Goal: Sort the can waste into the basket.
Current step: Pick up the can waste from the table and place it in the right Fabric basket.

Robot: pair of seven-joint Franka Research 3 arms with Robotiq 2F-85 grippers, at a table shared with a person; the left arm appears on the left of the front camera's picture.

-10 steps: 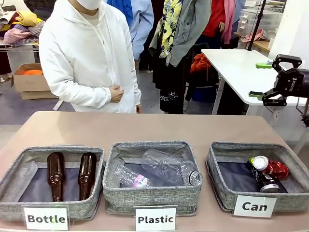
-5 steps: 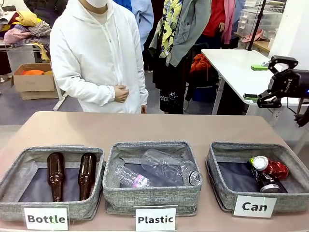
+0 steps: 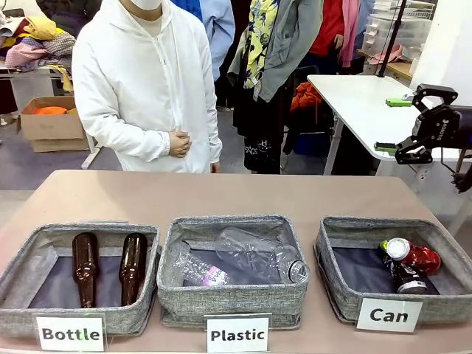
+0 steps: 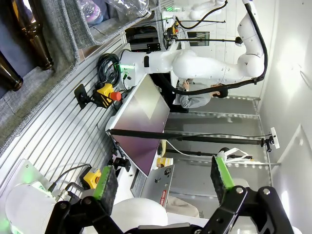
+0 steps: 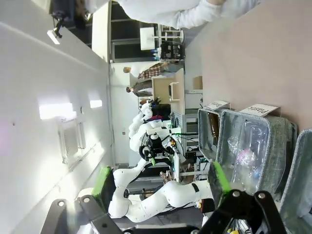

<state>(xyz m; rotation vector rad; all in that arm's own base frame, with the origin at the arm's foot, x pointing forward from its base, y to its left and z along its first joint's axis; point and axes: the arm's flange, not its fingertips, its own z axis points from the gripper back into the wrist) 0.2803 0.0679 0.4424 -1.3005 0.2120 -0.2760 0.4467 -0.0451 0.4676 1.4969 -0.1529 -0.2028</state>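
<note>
Front view shows your right gripper (image 3: 414,125) with fingers spread and empty, both cans (image 3: 409,265) lying in the Can basket (image 3: 335,276), so reaching in again risks knocking them out.

This is a robot laboratory inside a big hall. White robot arms (image 4: 195,63) are mounted on a slotted metal base (image 4: 63,126) with emergency-stop buttons (image 4: 105,92) and cables. On the brown tabletop (image 3: 221,195) stand three labelled grey sorting baskets (image 3: 232,295). Behind are a white table (image 3: 354,99), storage boxes (image 3: 394,26) and piles of clothes (image 3: 37,37).
</note>
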